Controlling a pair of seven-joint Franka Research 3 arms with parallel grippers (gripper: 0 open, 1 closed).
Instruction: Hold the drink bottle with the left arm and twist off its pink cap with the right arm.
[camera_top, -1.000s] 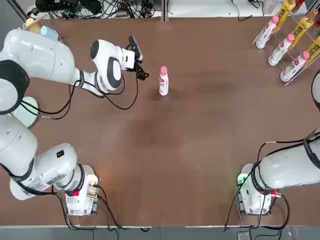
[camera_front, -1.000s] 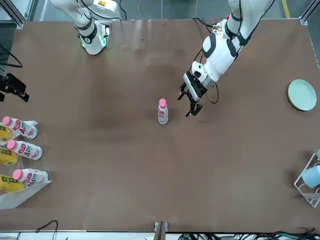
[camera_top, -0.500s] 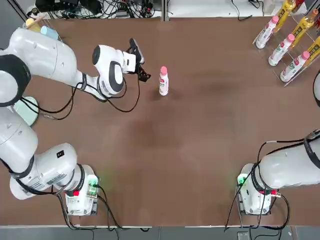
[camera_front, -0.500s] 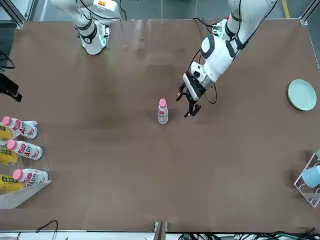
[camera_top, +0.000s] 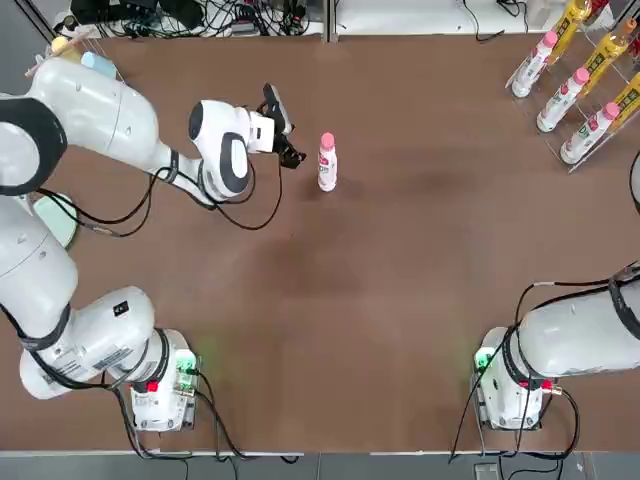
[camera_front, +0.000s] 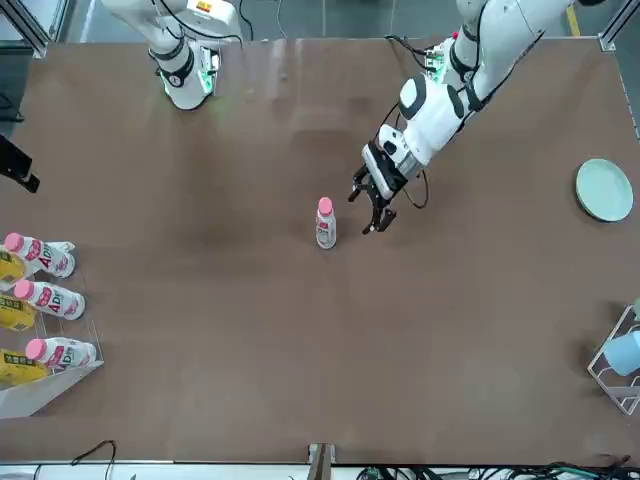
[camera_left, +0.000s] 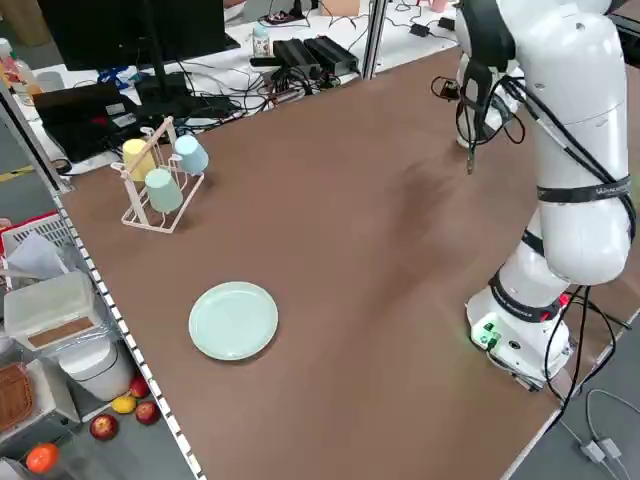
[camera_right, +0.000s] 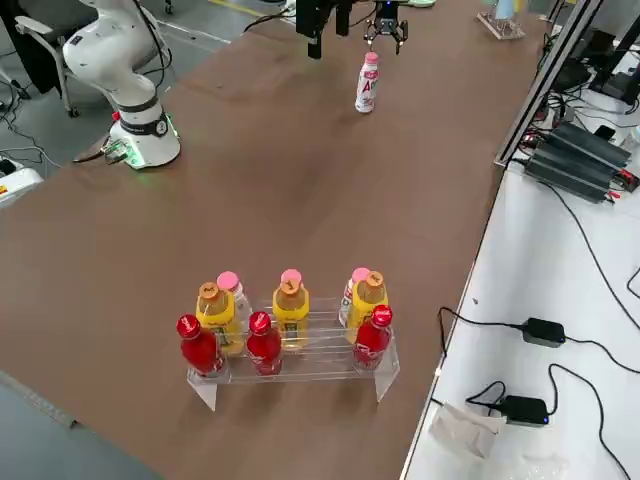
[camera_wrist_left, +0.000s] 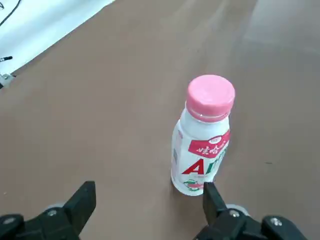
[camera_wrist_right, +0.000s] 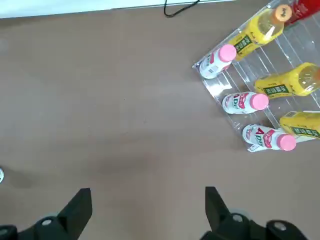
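The drink bottle (camera_top: 327, 168) stands upright on the brown table (camera_top: 380, 300), white with a pink-red label and its pink cap (camera_top: 327, 140) on top. It also shows in the front view as the bottle (camera_front: 325, 228) and in the left wrist view as the bottle (camera_wrist_left: 199, 155) with the cap (camera_wrist_left: 210, 95). My left gripper (camera_top: 283, 128) hovers open just to the bottle's left, fingers pointing at it, not touching; its fingertips (camera_wrist_left: 83, 200) stand wide apart. My right gripper (camera_wrist_right: 147, 205) is open high over the table's right side, holding nothing.
A clear rack of pink-capped and yellow bottles (camera_top: 580, 70) sits at the far right corner. A pale green plate (camera_front: 604, 190) lies at the left edge, and a cup rack (camera_left: 158, 172) stands at the far left. Both arm bases (camera_top: 160, 385) flank the near edge.
My left gripper has moved a little rightward, closer to the bottle, still open. The bottle has not moved. The right gripper has shifted slightly at the table's right edge.
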